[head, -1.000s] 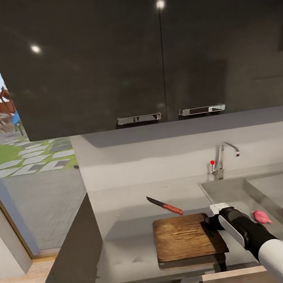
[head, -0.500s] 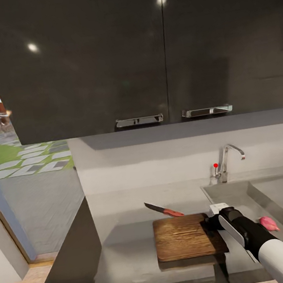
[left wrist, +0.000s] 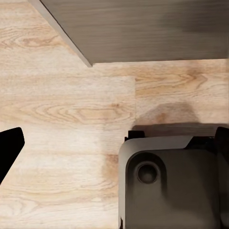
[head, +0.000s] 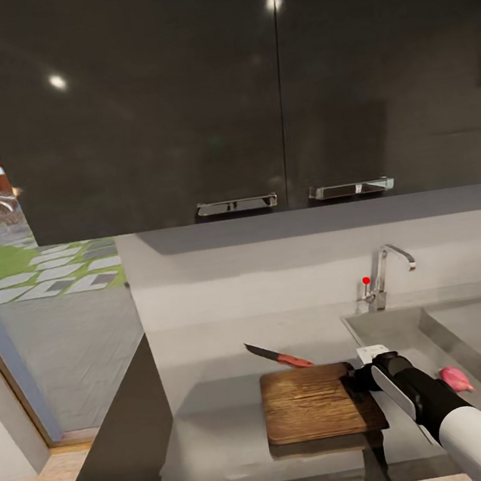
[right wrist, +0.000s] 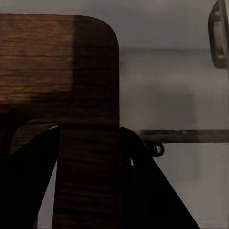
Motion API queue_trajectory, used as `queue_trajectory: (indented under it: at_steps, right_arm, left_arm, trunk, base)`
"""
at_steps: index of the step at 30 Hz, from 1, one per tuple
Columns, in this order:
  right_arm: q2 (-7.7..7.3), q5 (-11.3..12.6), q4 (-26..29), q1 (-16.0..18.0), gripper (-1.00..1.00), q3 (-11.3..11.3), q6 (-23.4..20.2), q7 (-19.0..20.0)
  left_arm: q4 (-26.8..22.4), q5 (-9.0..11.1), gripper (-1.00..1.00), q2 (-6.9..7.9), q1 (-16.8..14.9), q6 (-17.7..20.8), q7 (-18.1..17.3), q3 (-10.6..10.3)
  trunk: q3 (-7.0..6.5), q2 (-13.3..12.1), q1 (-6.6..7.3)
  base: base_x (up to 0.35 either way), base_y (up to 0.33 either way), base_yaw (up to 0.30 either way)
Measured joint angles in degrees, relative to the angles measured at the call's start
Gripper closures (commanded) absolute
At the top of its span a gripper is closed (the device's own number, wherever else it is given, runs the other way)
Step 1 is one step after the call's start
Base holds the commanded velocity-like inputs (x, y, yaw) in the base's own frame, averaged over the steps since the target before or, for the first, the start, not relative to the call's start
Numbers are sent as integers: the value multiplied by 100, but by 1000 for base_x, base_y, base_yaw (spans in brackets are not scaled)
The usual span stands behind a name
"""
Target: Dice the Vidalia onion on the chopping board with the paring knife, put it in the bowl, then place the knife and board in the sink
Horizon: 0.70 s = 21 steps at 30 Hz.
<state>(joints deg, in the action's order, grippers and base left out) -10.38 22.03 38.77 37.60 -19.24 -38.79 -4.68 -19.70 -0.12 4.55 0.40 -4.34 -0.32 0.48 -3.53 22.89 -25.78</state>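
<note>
The board (head: 318,402) is held above the countertop (head: 220,419) near its front edge, left of the sink (head: 406,332). The knife (head: 278,356) lies just behind the board. The onion (head: 456,379) sits in the sink.

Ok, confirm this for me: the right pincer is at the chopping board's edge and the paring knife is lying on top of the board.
Not quite. The right pincer is at the chopping board edge, but the head view shows the paring knife on the countertop behind the board, not on it.

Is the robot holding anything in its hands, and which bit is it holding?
The right gripper holds the chopping board by its right edge, its fingers either side of the wood. The left gripper looks empty.
</note>
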Motion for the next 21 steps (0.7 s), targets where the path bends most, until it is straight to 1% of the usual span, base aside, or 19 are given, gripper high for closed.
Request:
queue_trajectory:
  at_steps: [21]
  right_arm:
    - [0, -5, 0, 0, 100, 0, 1, -1]
  left_arm:
    - [-1, 1, -100, -5, 0, 2, 0, 0]
  trunk:
    - [0, 0, 2]
  base:
    - [-10, 0, 0]
